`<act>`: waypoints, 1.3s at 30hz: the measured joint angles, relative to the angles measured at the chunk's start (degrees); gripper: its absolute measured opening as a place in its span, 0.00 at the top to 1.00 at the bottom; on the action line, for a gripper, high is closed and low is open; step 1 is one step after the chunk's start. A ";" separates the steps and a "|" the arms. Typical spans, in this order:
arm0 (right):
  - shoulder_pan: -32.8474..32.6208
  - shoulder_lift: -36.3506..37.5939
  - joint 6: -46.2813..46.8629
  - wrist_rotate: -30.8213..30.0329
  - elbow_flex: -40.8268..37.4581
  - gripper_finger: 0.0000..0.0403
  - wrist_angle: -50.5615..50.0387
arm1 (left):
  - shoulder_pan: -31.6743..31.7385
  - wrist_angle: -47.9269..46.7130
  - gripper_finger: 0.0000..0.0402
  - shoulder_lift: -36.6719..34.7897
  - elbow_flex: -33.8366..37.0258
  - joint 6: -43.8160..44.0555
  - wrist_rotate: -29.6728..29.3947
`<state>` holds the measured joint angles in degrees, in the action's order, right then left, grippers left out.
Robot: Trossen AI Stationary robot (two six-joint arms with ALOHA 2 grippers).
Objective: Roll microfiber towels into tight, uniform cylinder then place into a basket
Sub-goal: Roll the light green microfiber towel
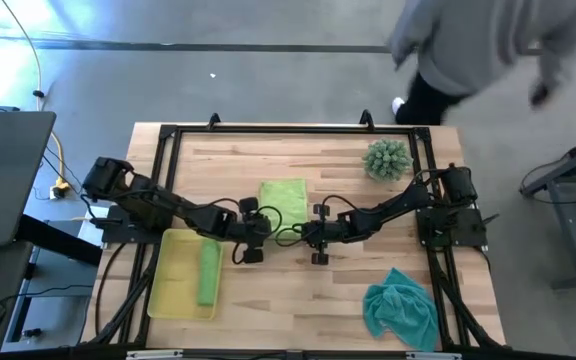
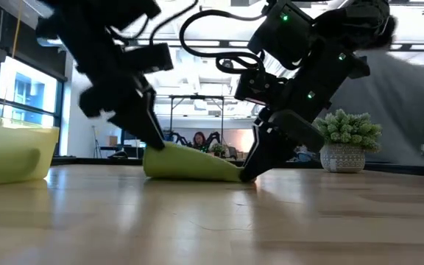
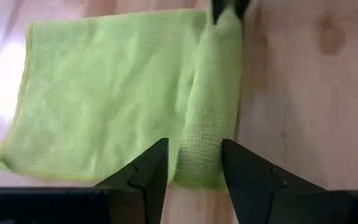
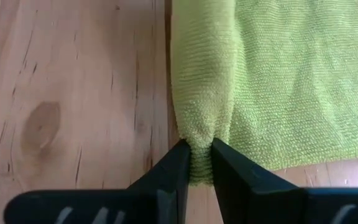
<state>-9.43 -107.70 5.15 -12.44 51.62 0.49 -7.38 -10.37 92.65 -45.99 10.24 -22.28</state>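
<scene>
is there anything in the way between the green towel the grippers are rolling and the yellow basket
Nothing on the table lies between the green towel and the basket. Only the left gripper and its arm reach across that stretch; one rolled towel already lies inside the basket. The right gripper pinches the roll's other end.

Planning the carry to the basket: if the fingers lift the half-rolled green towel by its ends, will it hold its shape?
Probably not. The towel looks soft and floppy, so it would likely sag. Its rolled edge pinches narrow between the right gripper's fingers, so it may unroll.

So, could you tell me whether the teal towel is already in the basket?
No, the teal towel lies crumpled on the table, apart from the basket.
</scene>
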 joint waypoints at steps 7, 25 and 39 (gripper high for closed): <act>0.20 0.00 -0.02 0.54 0.00 0.86 0.29 | -3.49 1.20 0.65 -1.73 -0.97 -0.20 2.81; 0.46 0.00 0.42 1.04 -0.02 0.86 0.59 | 0.68 2.24 0.66 9.36 -1.13 -1.64 5.32; 0.78 0.02 7.59 5.27 0.07 0.99 0.93 | 0.83 1.43 0.97 8.91 -1.17 3.54 13.92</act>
<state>-8.65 -107.68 12.74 -7.18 51.68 1.41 -6.55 -8.93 101.56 -47.16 13.78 -8.36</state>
